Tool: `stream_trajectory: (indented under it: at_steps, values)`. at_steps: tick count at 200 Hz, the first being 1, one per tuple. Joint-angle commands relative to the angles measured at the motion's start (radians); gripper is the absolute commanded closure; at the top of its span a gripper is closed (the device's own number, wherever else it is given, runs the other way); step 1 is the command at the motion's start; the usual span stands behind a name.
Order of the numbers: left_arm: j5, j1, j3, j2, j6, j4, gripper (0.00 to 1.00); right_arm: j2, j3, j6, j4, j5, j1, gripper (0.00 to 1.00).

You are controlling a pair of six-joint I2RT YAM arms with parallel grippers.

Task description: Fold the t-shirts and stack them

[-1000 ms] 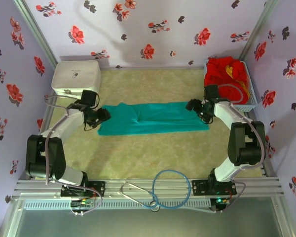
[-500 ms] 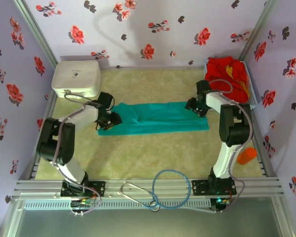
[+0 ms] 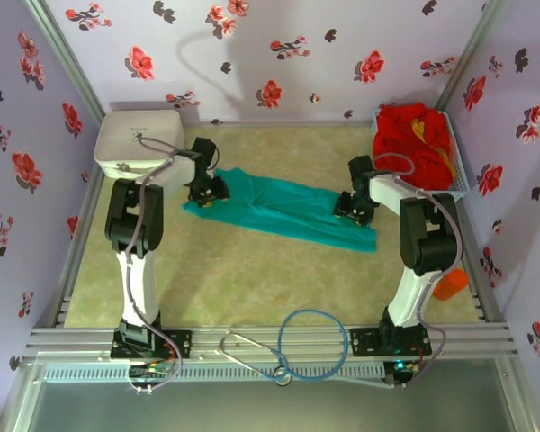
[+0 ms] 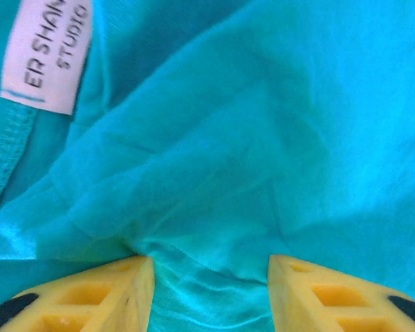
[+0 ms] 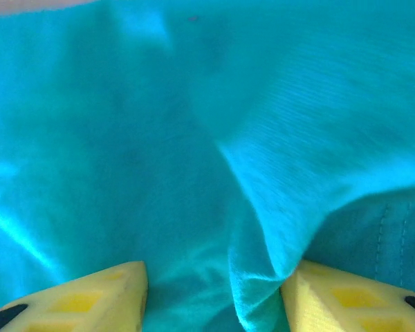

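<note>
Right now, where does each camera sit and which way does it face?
Top external: above, behind the arms, looking down; both show, left pincer and right pincer at the teal t-shirt.
Left wrist: on the left arm, close over that t-shirt; its yellow fingers.
Right wrist: on the right arm, likewise; its yellow fingers.
All share the t-shirt.

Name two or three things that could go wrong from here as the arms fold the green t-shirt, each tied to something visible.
1. The left gripper straddles just a small pucker of the green t-shirt; closing could catch one layer and slip.
2. The shirt lies slanted and wrinkled, so a fold from here may come out crooked.
3. That gripper works beside the white box and might nudge it.
</note>
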Motion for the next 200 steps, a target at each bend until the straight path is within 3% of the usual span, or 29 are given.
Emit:
stream_trajectory:
  at_steps: [1, 65, 106, 134, 170, 200]
  values:
    - [-0.01, 0.016, 0.173, 0.103, 0.083, -0.102, 0.53, -0.017, -0.079, 0.016, -0.092, -0.128, 0.086, 0.47]
    - [0.038, 0.005, 0.79, 0.423, 0.109, -0.33, 0.52, -0.062, -0.137, 0.231, 0.013, -0.268, 0.467, 0.47]
    - [0.076, -0.013, 0.835, 0.464, 0.078, -0.29, 0.52, -0.007, -0.081, 0.376, 0.105, -0.331, 0.693, 0.45]
    - [0.095, -0.019, 0.834, 0.466, 0.08, -0.282, 0.52, -0.012, -0.011, 0.362, 0.091, -0.367, 0.728, 0.41]
    - [0.096, -0.005, 0.826, 0.389, 0.115, -0.337, 0.53, -0.122, 0.156, 0.188, -0.168, -0.14, 0.698, 0.27]
    - [0.093, 0.005, 0.684, 0.206, 0.127, -0.293, 0.52, -0.099, 0.277, 0.087, -0.222, -0.056, 0.59, 0.23]
